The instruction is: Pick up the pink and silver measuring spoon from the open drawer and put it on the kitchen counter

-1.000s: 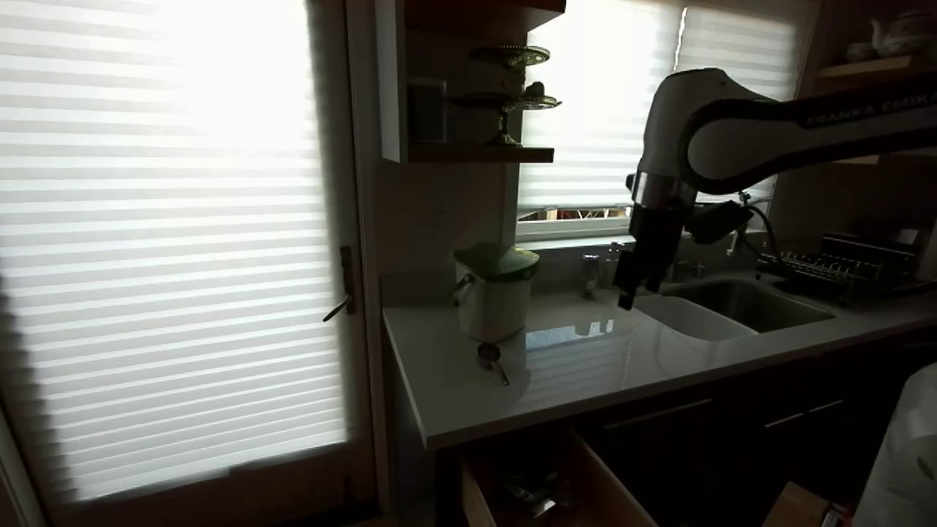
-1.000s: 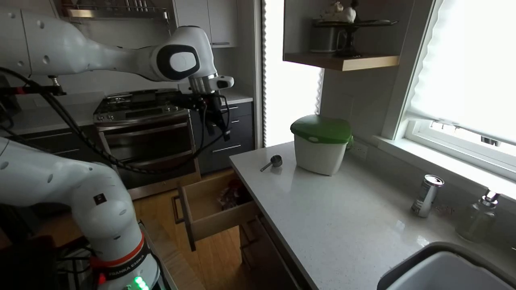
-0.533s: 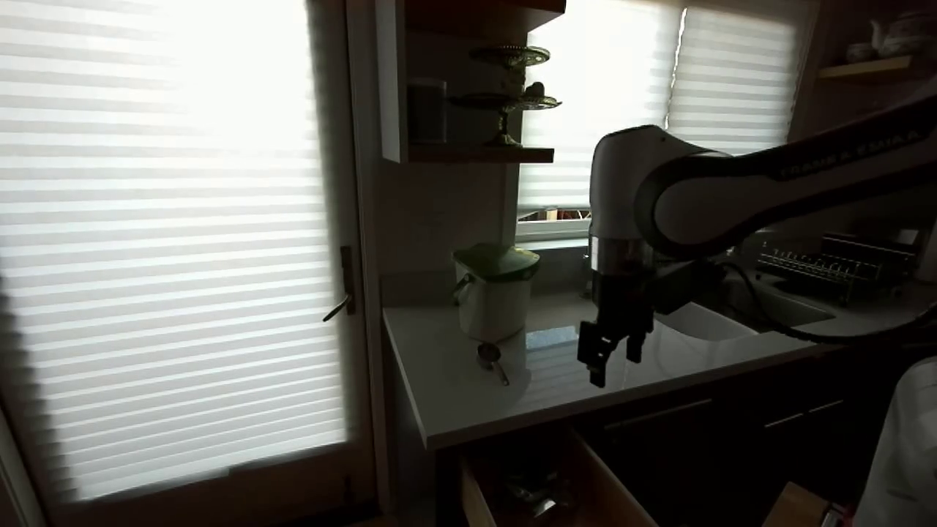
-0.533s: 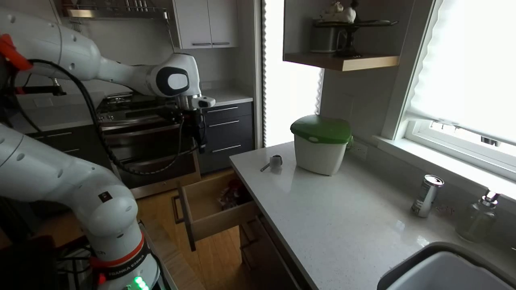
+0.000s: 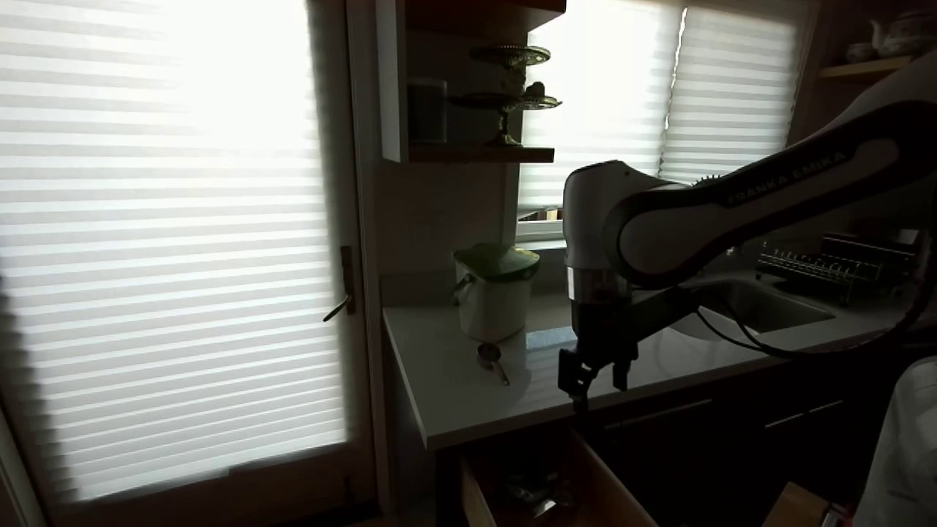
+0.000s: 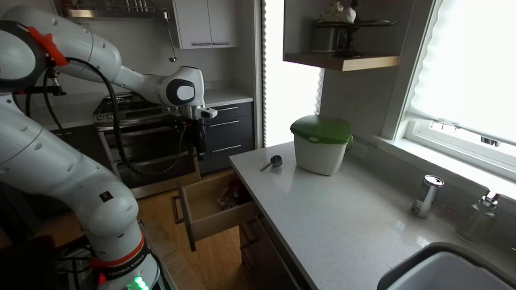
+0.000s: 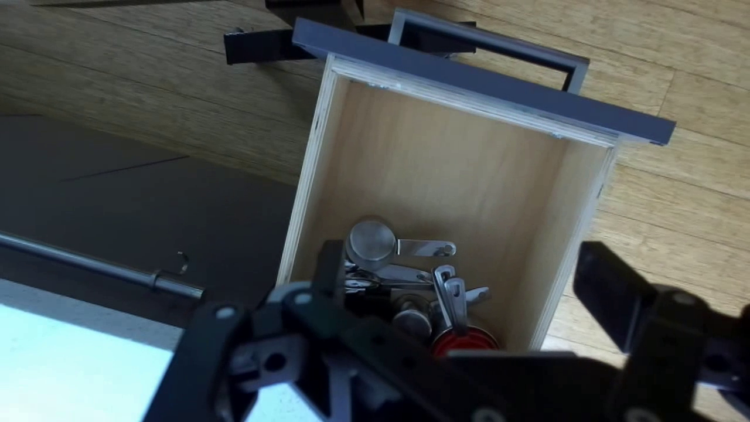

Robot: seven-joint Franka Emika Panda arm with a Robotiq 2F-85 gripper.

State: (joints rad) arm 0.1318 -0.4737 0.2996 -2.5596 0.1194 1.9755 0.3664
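Black two-fingered claw (image 5: 600, 394), spread apart, above red round measuring spoon (image 7: 476, 341) in pale-wood drawer (image 7: 439, 152) below front edge of whitish worktop (image 6: 322, 213); axis unclear.

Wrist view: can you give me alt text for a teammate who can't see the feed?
An open light-wood drawer shows between the spread fingers, silver utensils clustered toward the bottom of the picture. Among them, partly hidden, is something red, probably the measuring spoon. The drawer's dark front is at the top, the pale kitchen counter at lower left.
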